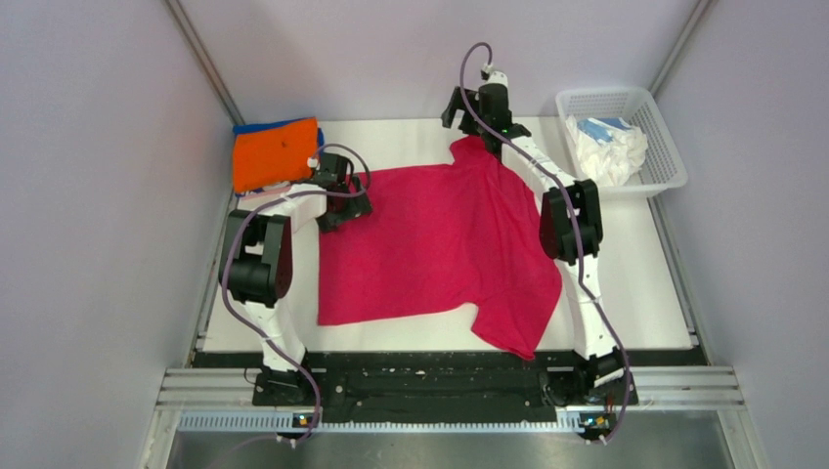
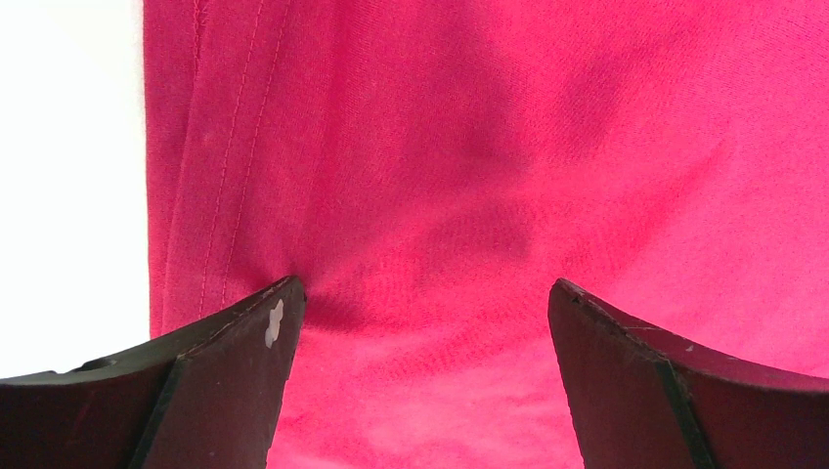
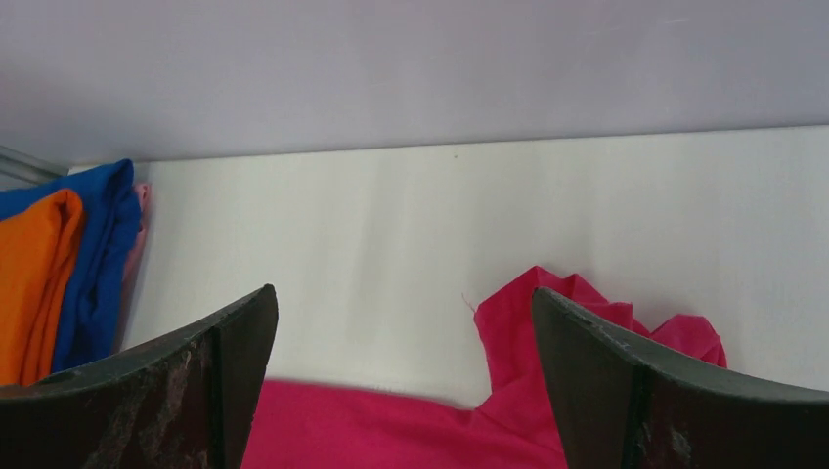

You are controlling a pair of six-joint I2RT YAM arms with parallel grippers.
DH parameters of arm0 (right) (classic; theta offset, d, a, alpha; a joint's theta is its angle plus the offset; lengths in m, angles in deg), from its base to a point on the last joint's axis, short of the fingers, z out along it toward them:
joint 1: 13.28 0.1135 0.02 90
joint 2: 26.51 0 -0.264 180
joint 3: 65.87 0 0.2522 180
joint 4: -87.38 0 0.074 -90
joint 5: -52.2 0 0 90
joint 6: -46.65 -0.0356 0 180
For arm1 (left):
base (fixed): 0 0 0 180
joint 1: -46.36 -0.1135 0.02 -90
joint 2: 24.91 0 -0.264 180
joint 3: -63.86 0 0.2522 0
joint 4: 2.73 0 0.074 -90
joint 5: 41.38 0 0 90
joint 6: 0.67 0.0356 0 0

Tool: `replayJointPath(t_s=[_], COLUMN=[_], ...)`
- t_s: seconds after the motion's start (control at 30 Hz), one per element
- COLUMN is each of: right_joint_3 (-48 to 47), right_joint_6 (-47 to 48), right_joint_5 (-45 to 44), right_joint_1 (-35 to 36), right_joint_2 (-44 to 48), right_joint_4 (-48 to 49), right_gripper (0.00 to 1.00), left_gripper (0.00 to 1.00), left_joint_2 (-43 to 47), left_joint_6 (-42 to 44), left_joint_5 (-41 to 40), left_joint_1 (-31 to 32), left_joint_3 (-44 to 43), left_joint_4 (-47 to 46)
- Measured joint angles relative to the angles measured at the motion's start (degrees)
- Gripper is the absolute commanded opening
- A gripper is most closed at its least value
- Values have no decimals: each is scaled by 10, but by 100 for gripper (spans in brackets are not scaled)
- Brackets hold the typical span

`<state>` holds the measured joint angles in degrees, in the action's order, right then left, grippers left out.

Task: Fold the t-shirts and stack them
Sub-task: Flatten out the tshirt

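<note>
Crimson-pink t-shirt [image 1: 440, 244] spread out, left tool [image 2: 422, 285] wide over it, right tool [image 3: 403, 291] wide

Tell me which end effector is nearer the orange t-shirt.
Left. The left end effector is right beside the orange t-shirt; the right end effector is farther off, at the crimson t-shirt's far corner.

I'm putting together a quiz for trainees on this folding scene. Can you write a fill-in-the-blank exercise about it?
1. The crimson-pink t-shirt lies spread on the ____.
2. The orange shirt lies folded on a ____ one.
3. The white and pale blue cloth sits in the mesh ____.
4. The left end effector and right end effector are both ____.
Missing words: table; blue; basket; open.
</note>
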<state>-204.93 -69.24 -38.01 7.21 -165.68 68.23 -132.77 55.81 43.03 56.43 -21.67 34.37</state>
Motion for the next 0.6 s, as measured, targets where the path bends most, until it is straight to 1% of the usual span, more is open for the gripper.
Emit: replayJointPath(t_s=[0.07,0.13,0.3,0.43,0.5,0.6], right_joint_3=[-4,15,189,342,398,433], right_joint_6=[11,26,33,14,4,-8], right_joint_5=[12,16,17,33,47,66], right_joint_1=[0,-2,-21,-83,-116,-150], right_joint_2=[0,7,77,147,174,195], right_joint_4=[1,5,-4,-4,4,24], right_gripper=[99,99,95,96,97,99], left_gripper=[99,99,99,99,99,99], left_joint_2=[5,9,15,16,16,16], left_joint_6=[0,0,4,5,5,4], left_joint_5=[-2,-3,0,0,0,-1], left_joint_1=[0,0,0,0,0,-1], left_joint_3=[6,10,13,13,14,22], left_joint_4=[0,3,7,8,9,6])
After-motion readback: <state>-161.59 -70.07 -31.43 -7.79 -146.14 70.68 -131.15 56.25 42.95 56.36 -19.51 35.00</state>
